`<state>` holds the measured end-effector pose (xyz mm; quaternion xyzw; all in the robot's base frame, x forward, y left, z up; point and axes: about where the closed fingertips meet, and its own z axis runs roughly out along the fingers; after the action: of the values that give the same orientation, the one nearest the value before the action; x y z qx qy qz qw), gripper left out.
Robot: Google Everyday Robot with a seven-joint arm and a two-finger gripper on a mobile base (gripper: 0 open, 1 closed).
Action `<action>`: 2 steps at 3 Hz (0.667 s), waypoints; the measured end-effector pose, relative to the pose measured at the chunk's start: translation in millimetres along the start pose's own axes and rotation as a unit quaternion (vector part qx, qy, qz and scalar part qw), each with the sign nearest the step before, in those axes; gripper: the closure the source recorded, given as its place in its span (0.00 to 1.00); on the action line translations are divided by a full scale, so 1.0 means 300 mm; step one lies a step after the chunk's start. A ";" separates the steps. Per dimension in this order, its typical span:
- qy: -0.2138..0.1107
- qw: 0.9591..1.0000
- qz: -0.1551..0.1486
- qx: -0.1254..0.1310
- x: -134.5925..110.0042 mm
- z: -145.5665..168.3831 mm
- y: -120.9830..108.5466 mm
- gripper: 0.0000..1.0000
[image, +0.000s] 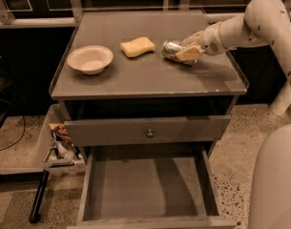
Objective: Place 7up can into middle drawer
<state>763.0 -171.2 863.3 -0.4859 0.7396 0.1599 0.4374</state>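
The 7up can (171, 49) lies on its side on the cabinet top (150, 75), right of the yellow sponge (138, 46). My gripper (191, 46) reaches in from the right at tabletop height. Its fingers (189, 54) sit on either side of the can's right end and are closed against it. The can still rests on the surface. The middle drawer (147, 185) is pulled open at the bottom of the cabinet, directly below and in front, and its grey floor is bare.
A white bowl (90, 58) sits at the left of the cabinet top. A closed drawer front with a round knob (150, 133) is above the open drawer. A bin of clutter (61, 144) stands on the floor at left. My white base (276, 185) fills the lower right.
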 end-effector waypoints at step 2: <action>-0.012 1.000 -0.001 -0.006 0.022 -0.003 0.040 1.00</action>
<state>751.2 -169.9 856.2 -0.4873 0.7330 0.1696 0.4433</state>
